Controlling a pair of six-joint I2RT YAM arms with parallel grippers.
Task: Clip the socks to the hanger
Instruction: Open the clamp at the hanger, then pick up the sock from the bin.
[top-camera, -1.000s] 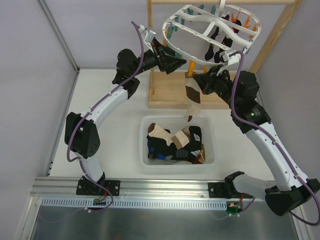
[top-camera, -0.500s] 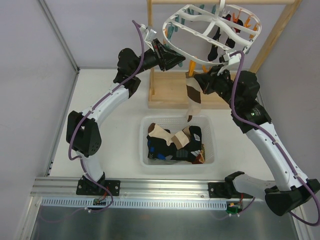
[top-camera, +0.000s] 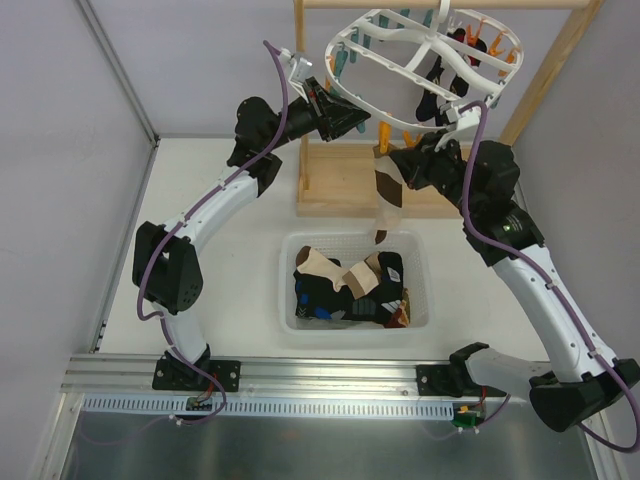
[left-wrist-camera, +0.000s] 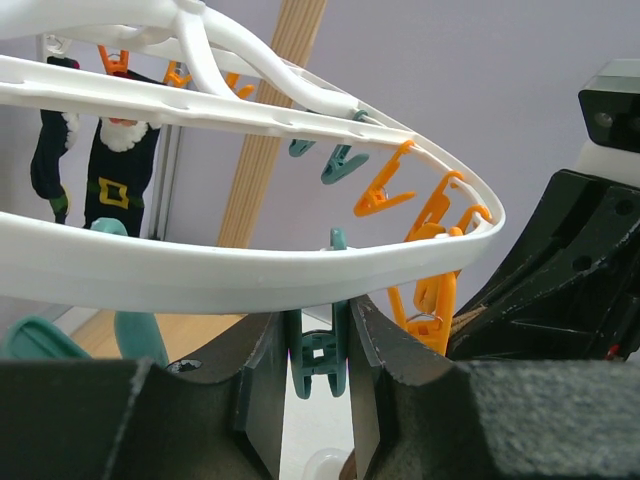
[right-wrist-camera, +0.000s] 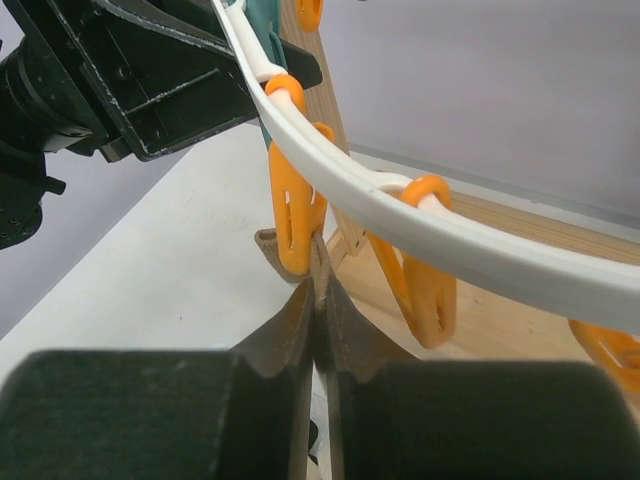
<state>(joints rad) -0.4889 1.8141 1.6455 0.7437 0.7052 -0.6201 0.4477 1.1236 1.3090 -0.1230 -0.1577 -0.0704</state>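
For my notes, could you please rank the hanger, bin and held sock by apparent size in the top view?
1. hanger, though nearer the camera
2. bin, close behind
3. held sock, clearly smallest

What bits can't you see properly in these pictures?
1. Top view: the top end of the banded sock, hidden under the right pincer.
2. Right wrist view: most of that sock, behind the pincer's fingers; whether the orange peg grips it is unclear.
3. Left wrist view: the middle of the teal peg, hidden by the hanger's rim.
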